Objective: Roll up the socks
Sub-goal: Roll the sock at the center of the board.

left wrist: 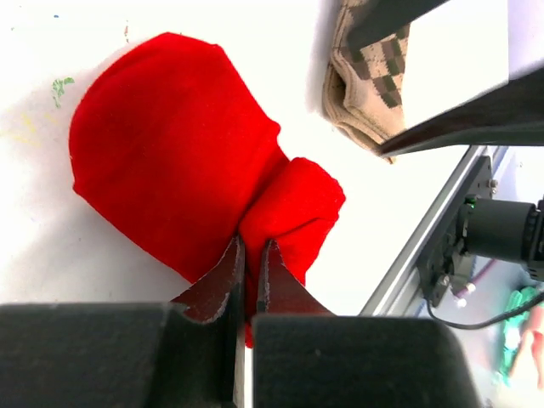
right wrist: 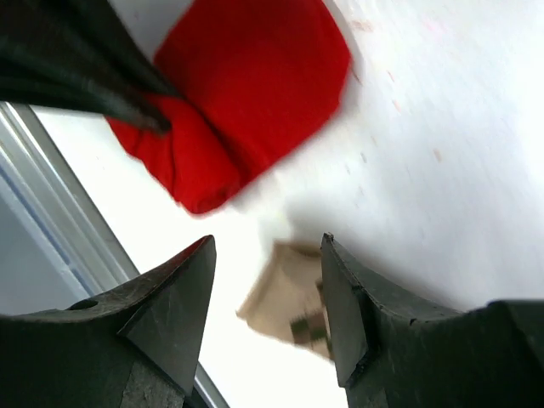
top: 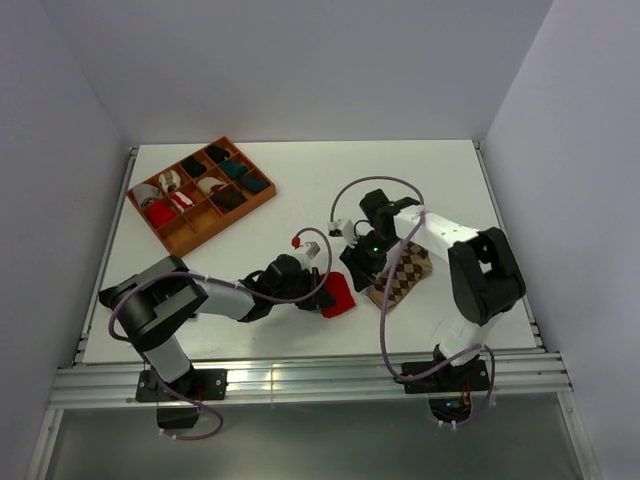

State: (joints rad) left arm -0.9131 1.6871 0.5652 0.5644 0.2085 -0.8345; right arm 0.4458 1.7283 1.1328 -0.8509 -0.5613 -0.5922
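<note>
The red sock (top: 338,296) lies on the white table near the front edge. In the left wrist view it (left wrist: 170,153) is partly folded, and no patch shows. My left gripper (left wrist: 251,246) is shut on a bunched fold at its near end; in the top view it (top: 318,290) sits at the sock's left side. The tan-and-brown argyle sock (top: 402,274) lies just right of the red one. My right gripper (right wrist: 268,255) is open above its end (right wrist: 293,310); in the top view it (top: 365,262) hovers over that sock's left end. The red sock also shows in the right wrist view (right wrist: 246,93).
A brown wooden tray (top: 262,199) with compartments holding several sock rolls stands at the back left. The metal rail (top: 300,378) runs along the table's front edge, close to both socks. The left arm's fingers (right wrist: 76,68) cross the right wrist view.
</note>
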